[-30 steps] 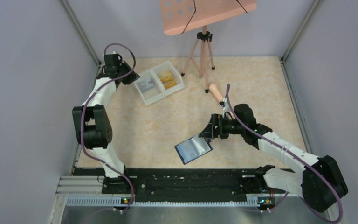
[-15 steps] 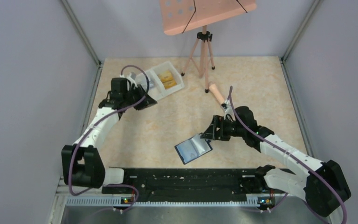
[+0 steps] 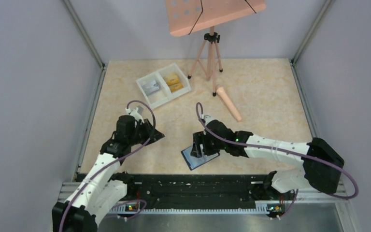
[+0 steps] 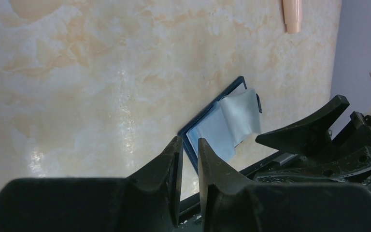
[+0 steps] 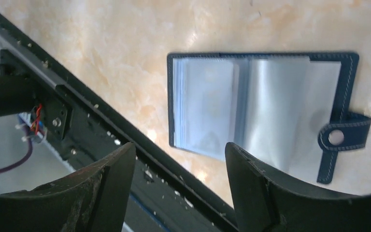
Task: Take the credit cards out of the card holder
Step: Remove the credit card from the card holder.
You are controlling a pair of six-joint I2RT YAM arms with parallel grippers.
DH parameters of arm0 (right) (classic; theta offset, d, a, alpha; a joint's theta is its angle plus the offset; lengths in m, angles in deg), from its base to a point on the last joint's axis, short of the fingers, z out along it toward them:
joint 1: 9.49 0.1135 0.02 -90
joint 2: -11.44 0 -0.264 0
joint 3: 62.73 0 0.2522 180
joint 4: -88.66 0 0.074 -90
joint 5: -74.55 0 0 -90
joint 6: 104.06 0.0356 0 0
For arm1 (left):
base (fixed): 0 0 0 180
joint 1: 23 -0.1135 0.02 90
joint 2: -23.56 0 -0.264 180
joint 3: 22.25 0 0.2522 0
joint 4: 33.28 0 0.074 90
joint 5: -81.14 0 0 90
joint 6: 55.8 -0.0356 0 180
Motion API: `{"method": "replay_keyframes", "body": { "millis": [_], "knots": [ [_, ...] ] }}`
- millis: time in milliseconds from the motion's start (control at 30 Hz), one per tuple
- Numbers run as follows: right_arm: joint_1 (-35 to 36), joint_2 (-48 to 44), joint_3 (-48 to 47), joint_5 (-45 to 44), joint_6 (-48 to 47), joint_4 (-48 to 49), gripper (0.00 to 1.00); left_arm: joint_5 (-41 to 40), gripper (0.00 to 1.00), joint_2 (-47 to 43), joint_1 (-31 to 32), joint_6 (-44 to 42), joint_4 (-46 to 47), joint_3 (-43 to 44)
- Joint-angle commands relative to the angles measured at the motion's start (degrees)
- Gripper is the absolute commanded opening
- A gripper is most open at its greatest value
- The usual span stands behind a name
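Note:
The card holder [image 3: 202,158] lies open and flat on the table near the front rail. It is blue, with pale sleeves [image 5: 251,104] and a dark tab [image 5: 340,137]. No card shows in its sleeves. My right gripper [image 3: 198,145] hovers just above it, jaws wide open and empty [image 5: 179,147]. My left gripper [image 3: 152,133] is to the holder's left, with its jaws nearly together on nothing [image 4: 188,145]; the holder [image 4: 224,123] lies ahead of it. Yellow-orange credit cards [image 3: 174,81] and a grey card [image 3: 150,88] lie in the white tray [image 3: 140,86].
A pink tripod stand [image 3: 211,53] stands at the back. A pink cylinder [image 3: 229,102] lies on the table right of the tray. The black rail [image 3: 193,186] runs along the near edge, close to the holder. Grey walls close in both sides.
My left arm swung from the tray down toward the near middle of the table. My right gripper moved left, from the holder's right edge to above it.

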Motion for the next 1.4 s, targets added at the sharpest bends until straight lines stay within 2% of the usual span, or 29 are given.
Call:
{"method": "replay_keyframes", "body": {
  "millis": [0, 167, 333, 533, 700, 833, 900, 1367],
  "knots": [
    [4.20, 5.63, -6.53, -12.78, -1.83, -1.45, 0.69, -3.79, 0.24, -6.83, -0.02, 0.01, 1.33, -2.11],
    [6.33, 11.57, -8.93, -15.48, -1.87, -0.21, 0.71, -1.99, 0.25, -8.76, -0.03, -0.17, -1.43, -2.91],
    [8.62, 17.89, -12.94, -18.27, -0.76, -4.39, 0.75, 3.37, 0.26, -8.66, -0.02, 2.43, -1.23, -4.86],
    [11.48, 23.53, -16.75, -24.59, -0.78, -9.34, 0.75, 5.93, 0.27, -8.96, -0.02, 3.06, -2.15, -6.32],
    [12.36, 26.10, -18.04, -26.44, -0.89, -11.59, 0.64, 7.50, 0.27, -8.62, -0.02, 3.73, -2.25, -6.97],
    [12.39, 24.02, -16.84, -25.88, -0.66, -9.85, 0.47, 8.98, 0.29, -7.90, -0.02, 4.08, -1.57, -7.78],
    [12.39, 23.10, -16.51, -24.94, -0.54, -8.93, 0.46, 9.77, 0.31, -7.32, -0.01, 4.29, -1.03, -8.14],
    [12.32, 19.30, -14.67, -23.67, 0.85, -7.61, 0.62, 14.43, 0.36, -2.65, 1.14, 8.71, 8.91, -13.45]
  ]
}}
